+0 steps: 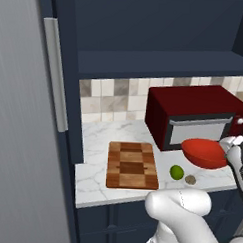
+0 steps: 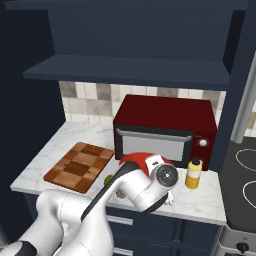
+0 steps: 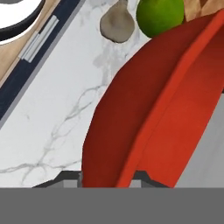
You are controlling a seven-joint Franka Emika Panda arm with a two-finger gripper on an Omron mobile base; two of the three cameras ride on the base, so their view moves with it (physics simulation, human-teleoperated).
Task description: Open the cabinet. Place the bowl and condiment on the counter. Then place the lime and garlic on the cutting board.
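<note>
- Red and glossy, the bowl [image 1: 204, 152] hangs tilted above the right part of the counter [image 1: 100, 137], in front of the dark red microwave [image 1: 194, 114], with its rim between the fingers of the gripper [image 3: 108, 177].
- In the hand view the jaws stand closed on that rim, one fingertip [image 3: 65, 180] on the outer wall and the other on the inner side; the bowl's curved wall takes up most of that view.
- The cutting board [image 1: 132, 165] lies flat near the counter's front edge, left of the middle, and it is bare.
- The lime [image 1: 177, 172] sits on the marble just right of the board, near the front edge, apart from the board.
- The garlic [image 1: 190, 179] lies just beside the lime on its right, closer to the front edge; whether the two touch is hard to tell from the base views, though the hand view shows a thin gap.
- The condiment [image 2: 193, 173] stands upright on the counter, near the microwave's front right corner.
- The cabinet [image 1: 22, 139] shows its dark blue inside above the counter, its door swung open.
</note>
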